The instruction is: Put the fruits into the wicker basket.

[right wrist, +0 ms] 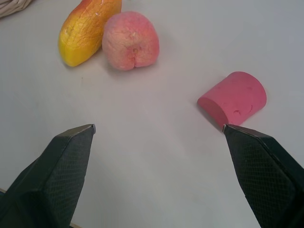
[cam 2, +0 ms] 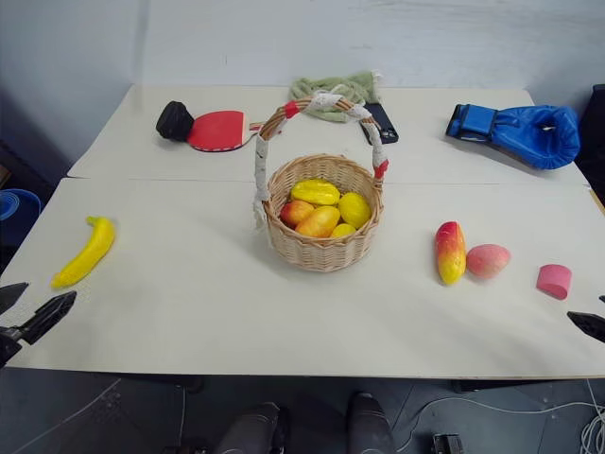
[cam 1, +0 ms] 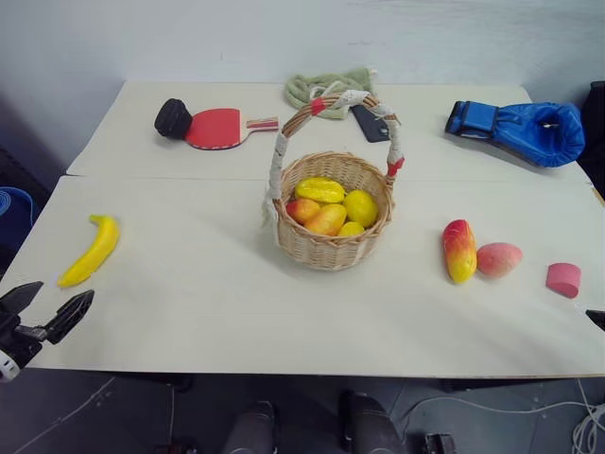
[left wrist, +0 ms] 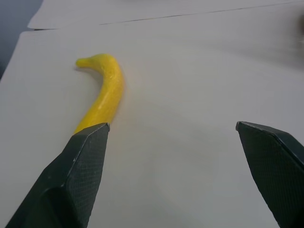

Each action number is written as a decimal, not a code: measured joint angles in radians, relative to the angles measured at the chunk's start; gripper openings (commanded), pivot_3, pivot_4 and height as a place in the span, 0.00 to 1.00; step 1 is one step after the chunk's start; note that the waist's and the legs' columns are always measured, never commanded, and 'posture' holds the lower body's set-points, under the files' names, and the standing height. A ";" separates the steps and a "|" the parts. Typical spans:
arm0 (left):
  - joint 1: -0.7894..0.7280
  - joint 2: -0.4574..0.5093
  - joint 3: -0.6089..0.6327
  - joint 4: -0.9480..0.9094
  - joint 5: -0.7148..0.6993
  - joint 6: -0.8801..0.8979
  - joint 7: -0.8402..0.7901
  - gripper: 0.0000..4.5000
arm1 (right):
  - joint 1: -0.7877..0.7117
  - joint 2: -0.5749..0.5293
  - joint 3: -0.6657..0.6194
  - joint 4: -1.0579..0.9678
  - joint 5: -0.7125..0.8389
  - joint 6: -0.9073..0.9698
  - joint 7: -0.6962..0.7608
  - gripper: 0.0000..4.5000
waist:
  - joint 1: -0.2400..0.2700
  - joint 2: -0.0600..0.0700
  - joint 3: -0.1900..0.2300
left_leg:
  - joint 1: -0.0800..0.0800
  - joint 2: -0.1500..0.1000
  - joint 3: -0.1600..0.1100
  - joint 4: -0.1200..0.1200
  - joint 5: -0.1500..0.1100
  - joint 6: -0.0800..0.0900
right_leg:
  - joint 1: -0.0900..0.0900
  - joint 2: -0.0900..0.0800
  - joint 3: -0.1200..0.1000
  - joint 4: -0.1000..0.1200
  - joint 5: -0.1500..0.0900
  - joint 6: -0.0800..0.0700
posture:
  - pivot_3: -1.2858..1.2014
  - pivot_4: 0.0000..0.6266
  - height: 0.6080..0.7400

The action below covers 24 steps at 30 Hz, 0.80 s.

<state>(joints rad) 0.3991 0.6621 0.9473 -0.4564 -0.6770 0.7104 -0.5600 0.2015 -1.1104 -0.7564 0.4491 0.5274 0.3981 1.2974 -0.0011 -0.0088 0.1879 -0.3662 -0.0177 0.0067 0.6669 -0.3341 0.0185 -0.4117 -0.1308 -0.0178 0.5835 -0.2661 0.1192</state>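
The wicker basket [cam 1: 326, 251] stands mid-table with several yellow and orange fruits [cam 1: 331, 203] inside. A yellow banana [cam 1: 92, 251] lies near the table's left edge. My left gripper [left wrist: 173, 125] hovers open just short of it, by the front left corner, with nothing between its fingers. On the right, a red-and-yellow mango [cam 1: 459, 251] and a pink peach [cam 1: 498, 258] lie side by side, touching. My right gripper [right wrist: 159, 127] is open and empty, near the front edge, short of the peach and beside a pink cylindrical block [right wrist: 233, 97].
At the back lie a red paddle [cam 1: 222, 126] with a black pouch [cam 1: 173, 118], a green cloth [cam 1: 326, 87], a dark phone [cam 1: 369, 123] and a blue boxing glove [cam 1: 525, 128]. A seam runs across between the two tabletops behind the basket.
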 measured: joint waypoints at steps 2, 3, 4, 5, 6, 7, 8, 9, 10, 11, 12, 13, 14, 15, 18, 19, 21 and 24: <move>0.001 0.001 -0.006 0.000 0.002 -0.001 -0.001 1.00 | -0.003 0.000 0.000 0.008 0.000 -0.006 0.001 0.99 | 0.000 0.000 0.000 | 0.001 0.000 0.000 0.000 0.000 0.000 | 0.001 0.000 0.000 0.000 0.000 0.000 | 0.52 0.24 1.00; 0.000 0.001 -0.009 0.000 0.002 0.000 -0.001 1.00 | -0.004 0.000 0.000 0.012 0.000 -0.006 0.002 0.99 | 0.000 0.000 0.000 | 0.001 0.000 0.000 0.000 0.000 0.000 | 0.001 0.000 0.000 0.000 0.000 0.000 | 0.52 0.24 1.00; -0.004 0.002 -0.012 0.000 0.002 0.000 0.002 1.00 | -0.004 0.000 0.000 0.015 0.000 -0.007 0.002 0.99 | 0.000 0.000 0.000 | 0.001 0.000 0.000 0.000 0.000 0.000 | 0.001 0.000 0.000 0.000 0.000 0.000 | 0.52 0.24 1.00; -0.009 0.004 -0.016 0.000 0.003 0.001 0.007 1.00 | -0.004 0.000 0.000 0.018 0.000 -0.007 0.003 0.99 | 0.000 0.000 0.000 | 0.001 0.000 0.000 0.000 0.000 0.000 | 0.001 0.000 0.000 0.000 0.000 0.000 | 0.52 0.24 1.00; -0.013 0.006 -0.018 0.000 0.005 0.002 0.012 1.00 | -0.004 0.000 0.000 0.019 0.000 -0.008 0.003 0.99 | 0.000 0.000 0.000 | 0.001 0.000 0.000 0.000 0.000 0.000 | 0.001 0.000 0.000 0.001 0.000 0.000 | 0.52 0.24 1.00; -0.014 0.007 -0.019 0.000 0.007 0.002 0.014 1.00 | -0.004 0.000 0.000 0.020 0.000 -0.009 0.003 0.99 | 0.000 0.000 0.000 | 0.001 0.000 0.000 0.000 0.000 0.000 | 0.001 0.000 0.001 0.001 0.000 0.000 | 0.52 0.24 1.00; -0.014 0.007 -0.021 0.000 0.009 0.002 0.014 1.00 | -0.003 0.000 0.000 0.021 0.000 -0.010 0.003 0.99 | 0.000 0.000 0.000 | 0.001 0.000 0.000 0.000 0.000 0.000 | 0.001 0.000 0.001 0.000 0.000 0.000 | 0.52 0.24 1.00; -0.013 0.007 -0.026 0.000 0.011 0.002 0.014 1.00 | -0.002 0.000 0.000 0.022 -0.001 -0.011 0.003 0.99 | 0.000 0.000 0.000 | 0.001 0.000 0.000 0.000 0.000 0.000 | 0.001 0.000 0.001 0.000 0.000 0.000 | 0.52 0.24 1.00; -0.012 0.007 -0.028 0.000 0.013 0.002 0.014 1.00 | -0.001 0.000 0.000 0.023 -0.001 -0.013 0.002 0.99 | 0.000 0.000 0.000 | 0.001 0.000 0.000 0.000 0.000 0.000 | 0.001 0.000 0.001 0.000 0.000 0.000 | 0.52 0.24 1.00; -0.012 0.007 -0.030 0.000 0.015 0.001 0.014 1.00 | 0.001 0.000 0.000 0.023 -0.001 -0.018 0.002 0.99 | 0.000 0.000 0.000 | 0.001 0.000 0.001 0.000 0.000 0.000 | 0.001 0.000 0.001 0.000 0.000 0.000 | 0.52 0.24 1.00; -0.013 0.007 -0.033 0.000 0.015 0.001 0.014 1.00 | 0.003 0.000 0.000 0.023 -0.001 -0.022 0.001 0.99 | 0.000 0.000 0.000 | 0.001 0.000 0.001 0.000 0.000 0.000 | 0.001 0.000 0.001 0.000 0.000 0.000 | 0.52 0.24 1.00; -0.015 0.007 -0.037 0.000 0.015 0.001 0.014 1.00 | 0.004 0.000 0.000 0.023 -0.001 -0.025 0.000 0.99 | 0.000 0.000 0.000 | 0.001 0.000 0.001 0.000 0.000 0.000 | 0.001 0.000 0.001 0.000 0.000 0.000 | 0.52 0.24 1.00; -0.018 0.007 -0.045 0.000 0.015 0.001 0.015 1.00 | 0.007 0.000 0.000 0.023 -0.001 -0.027 -0.002 0.99 | 0.000 0.000 0.000 | 0.001 0.000 0.001 0.000 0.000 0.000 | 0.001 0.000 0.001 0.000 0.000 0.000 | 0.52 0.24 1.00; -0.018 0.007 -0.047 0.000 0.015 0.001 0.016 1.00 | 0.008 0.000 0.000 0.023 -0.001 -0.027 -0.002 0.99 | 0.000 0.000 0.000 | 0.001 0.000 0.001 0.000 0.000 0.000 | 0.001 0.000 0.001 0.001 0.000 0.000 | 0.52 0.24 1.00; -0.025 0.008 -0.058 0.000 0.016 0.001 0.016 1.00 | 0.010 0.000 0.000 0.023 -0.001 -0.030 -0.006 0.99 | 0.000 0.000 0.000 | 0.002 0.000 0.001 0.000 0.000 0.000 | 0.001 0.000 0.001 0.001 0.000 0.000 | 0.52 0.24 1.00; -0.028 0.011 -0.062 0.000 0.016 0.001 0.016 1.00 | 0.010 0.001 0.000 0.023 -0.001 -0.032 -0.008 0.99 | 0.000 0.000 0.000 | 0.002 0.000 0.001 0.000 0.000 0.000 | 0.001 0.000 0.001 0.001 0.000 0.000 | 0.52 0.24 1.00; -0.035 0.015 -0.065 0.000 0.017 0.001 0.016 1.00 | 0.010 0.005 0.000 0.023 -0.001 -0.044 -0.015 0.99 | 0.000 0.000 0.000 | 0.002 0.000 0.001 0.000 0.000 0.000 | 0.001 0.001 0.001 0.001 0.000 0.000 | 0.52 0.24 1.00; -0.045 0.017 -0.065 0.001 0.017 0.001 0.023 1.00 | 0.009 0.011 0.000 0.023 -0.002 -0.055 -0.027 0.99 | 0.000 0.000 0.000 | 0.002 0.000 0.001 0.000 0.000 0.000 | 0.001 0.001 0.001 0.001 0.000 0.000 | 0.52 0.24 1.00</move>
<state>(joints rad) 0.3536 0.6789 0.8826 -0.4557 -0.6605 0.7119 -0.5375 0.2108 -1.0996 -0.7564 0.4723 0.5258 0.3428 1.2708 -0.0012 -0.0088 0.1879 -0.3645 -0.0178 0.0078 0.6669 -0.3341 0.0183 -0.4109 -0.1300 -0.0166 0.5844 -0.2660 0.1193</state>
